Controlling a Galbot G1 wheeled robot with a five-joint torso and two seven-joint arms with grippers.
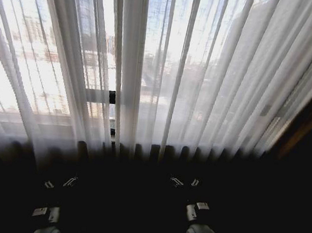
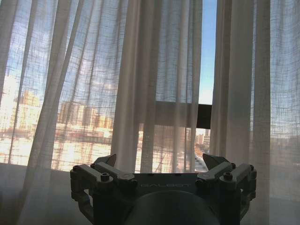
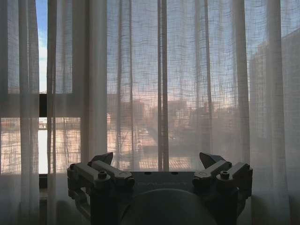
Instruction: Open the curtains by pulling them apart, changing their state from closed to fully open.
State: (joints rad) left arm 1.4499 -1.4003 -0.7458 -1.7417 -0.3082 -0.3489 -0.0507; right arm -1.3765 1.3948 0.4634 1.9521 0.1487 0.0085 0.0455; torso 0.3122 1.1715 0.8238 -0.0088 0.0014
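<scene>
The sheer white curtains hang closed across the window. The left panel (image 1: pixel 47 68) and right panel (image 1: pixel 236 75) meet near the middle, with a narrow slit between them. My left gripper (image 1: pixel 60 183) sits low in the dark at the left, open and short of the fabric. My right gripper (image 1: pixel 185 182) is low at the right, also open and empty. In the left wrist view the open left gripper (image 2: pixel 159 161) faces the pleats (image 2: pixel 140 84) beside the slit (image 2: pixel 207 70). In the right wrist view the open right gripper (image 3: pixel 155 159) faces the right panel (image 3: pixel 187 84).
A black window frame bar (image 1: pixel 112 97) shows through the slit. Dark wooden trim (image 1: pixel 311 119) borders the curtains at the right. The curtain hems end at a dark sill or floor band (image 1: pixel 151 156) in front of me.
</scene>
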